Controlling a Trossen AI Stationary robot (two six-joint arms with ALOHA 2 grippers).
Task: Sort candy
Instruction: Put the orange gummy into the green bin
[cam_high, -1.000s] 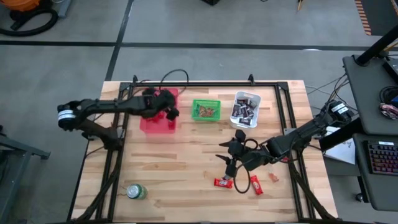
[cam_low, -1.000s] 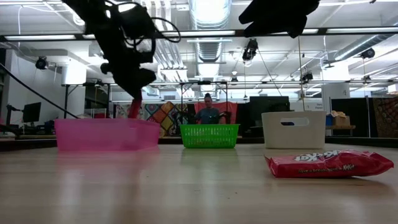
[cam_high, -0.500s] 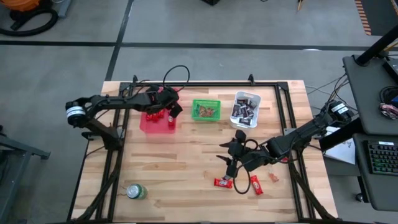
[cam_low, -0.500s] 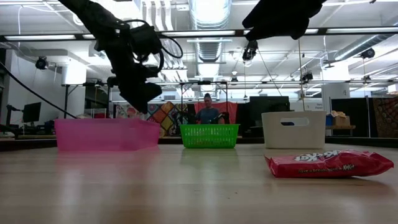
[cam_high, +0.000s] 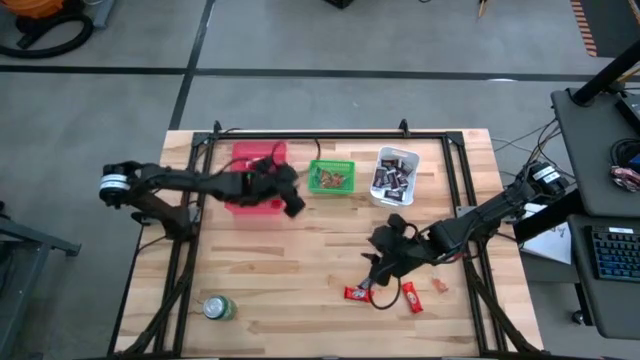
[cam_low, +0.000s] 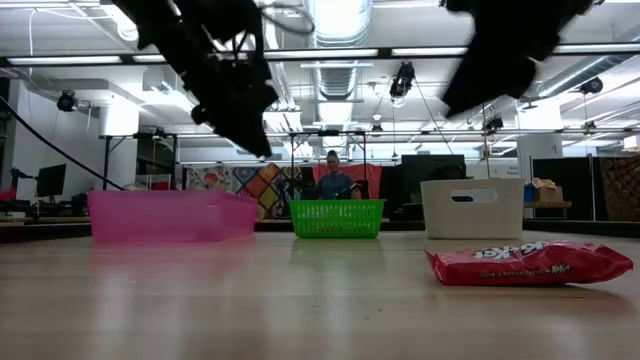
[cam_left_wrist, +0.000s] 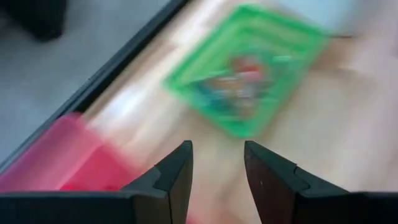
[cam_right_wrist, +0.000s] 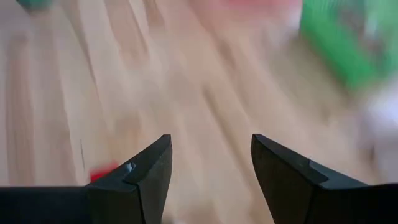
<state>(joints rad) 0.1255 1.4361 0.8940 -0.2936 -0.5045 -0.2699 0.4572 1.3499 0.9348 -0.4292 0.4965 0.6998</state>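
Pale wood planks make up the surface (cam_high: 300, 270), which carries three bins along its far side: a pink bin (cam_high: 250, 190), a green basket (cam_high: 331, 177) and a white bin (cam_high: 394, 176). The white bin holds a heap of dark brown-and-silver candy (cam_high: 392, 180), and the green basket has small orange and reddish pieces on its floor; the left wrist view blurs them too much to tell the wrappers apart. Red candy lies loose on the near right part of the surface: one red bar (cam_high: 356, 293) beside another red bar (cam_high: 412, 297), with a tiny orange sweet (cam_high: 439, 286) just past them. In the low view one red wrapped bar (cam_low: 528, 264) lies flat in the foreground.

The left gripper (cam_high: 290, 198) hangs between the pink bin and the green basket, above the boards, its fingers (cam_left_wrist: 176, 174) spread apart with nothing between them. The right gripper (cam_high: 379, 268) hovers just beside the loose red bars, near the first of them; its fingers (cam_right_wrist: 143, 174) are also spread wide and empty.

A round green can (cam_high: 218, 308) stands well apart on the near left corner. In the low view a person (cam_low: 333, 181) sits in the room behind the green basket.
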